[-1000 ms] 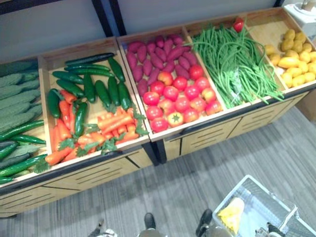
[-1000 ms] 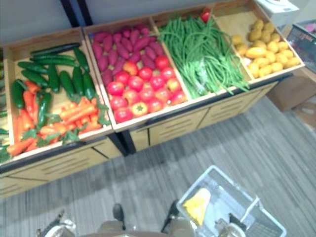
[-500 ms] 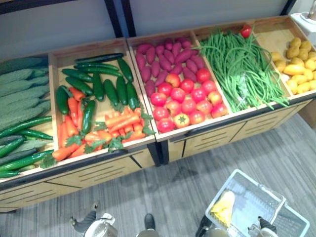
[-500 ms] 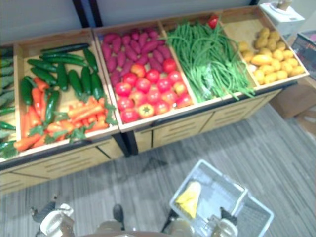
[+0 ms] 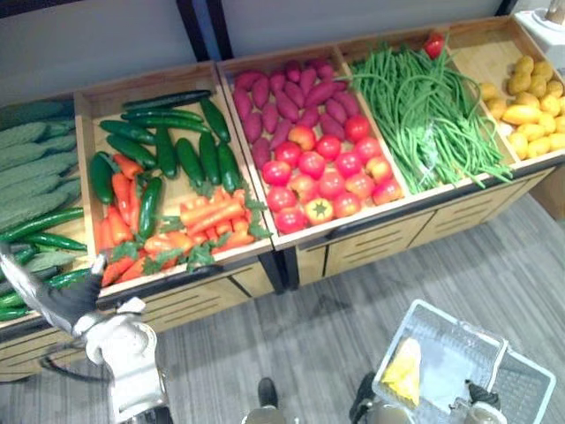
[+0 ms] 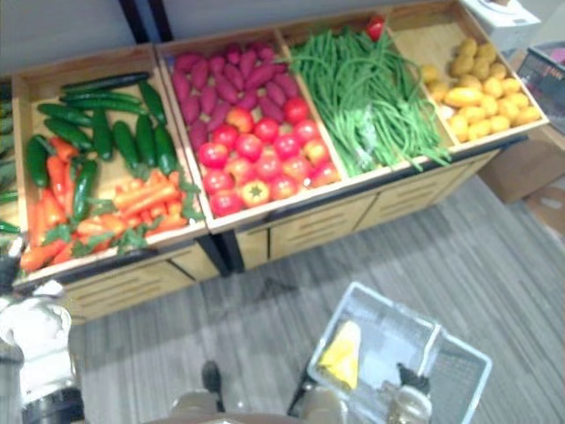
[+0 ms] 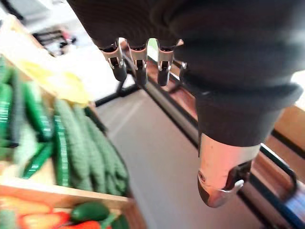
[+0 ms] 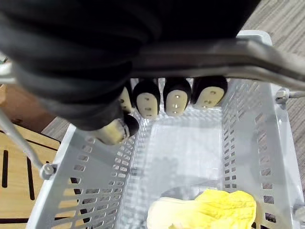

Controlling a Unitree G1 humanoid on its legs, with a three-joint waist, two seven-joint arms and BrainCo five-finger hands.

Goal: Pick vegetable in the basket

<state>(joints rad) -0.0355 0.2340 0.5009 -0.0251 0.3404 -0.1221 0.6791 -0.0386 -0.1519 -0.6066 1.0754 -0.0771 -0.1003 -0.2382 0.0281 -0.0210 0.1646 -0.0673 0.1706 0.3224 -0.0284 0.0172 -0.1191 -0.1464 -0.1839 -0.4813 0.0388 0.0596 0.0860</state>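
Where the yellow vegetable [image 8: 202, 214] lies: flat on the bottom of the grey slotted basket [image 8: 281, 157], close to one end wall, beneath the right hand and apart from its fingers
Right hand [image 8: 177, 101]: fingers curled round the basket's handle [image 8: 267, 59]; the basket sits at the robot's lower right
Left hand [image 5: 64, 299]: at the robot's left, just before the stand's front edge, fingers loosely straight, holding nothing, well apart from the basket
Wooden stand [image 5: 353, 252]: sloping bins side by side; cucumbers [image 5: 185, 159] behind carrots [image 5: 207, 216], purple sweet potatoes [image 5: 287, 97] behind tomatoes [image 5: 327, 181], green beans [image 5: 433, 115] next, yellow produce [image 5: 530, 97] at the far right
Floor [image 5: 309, 344]: grey striped carpet between stand and basket
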